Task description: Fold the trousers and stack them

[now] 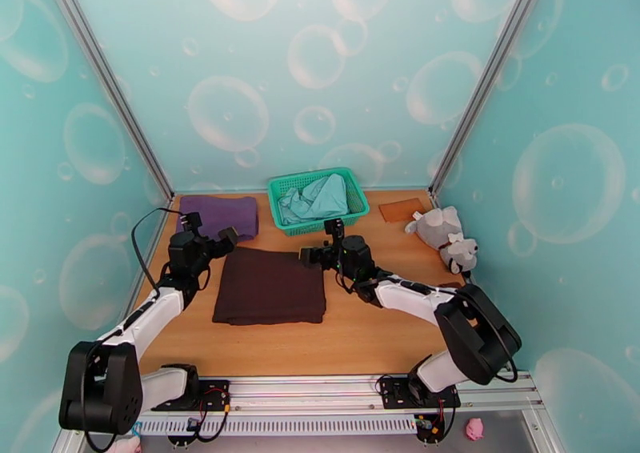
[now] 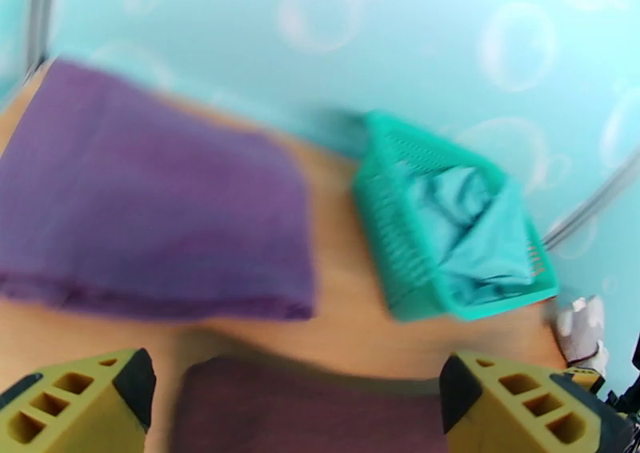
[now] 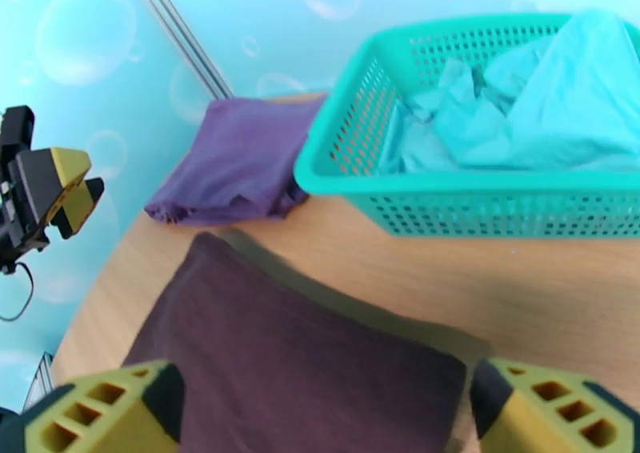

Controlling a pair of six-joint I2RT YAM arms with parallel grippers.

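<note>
The trousers (image 1: 270, 286) lie folded into a flat dark-brown rectangle in the middle of the table. My left gripper (image 1: 212, 230) hovers open over the trousers' far left corner, beside the purple cloth; in the left wrist view the yellow fingers (image 2: 80, 402) stand wide apart above the brown fabric (image 2: 320, 414). At the far right corner my right gripper (image 1: 320, 242) is open too. In the right wrist view its fingertips (image 3: 552, 410) frame the trousers (image 3: 296, 350), with nothing between them.
A folded purple cloth (image 1: 220, 216) lies at the back left. Behind the trousers stands a green mesh basket (image 1: 282, 186) holding a pale teal garment (image 1: 320, 197). A grey plush toy (image 1: 444, 238) and a small brown patch (image 1: 402, 209) sit at the right. Walls enclose three sides.
</note>
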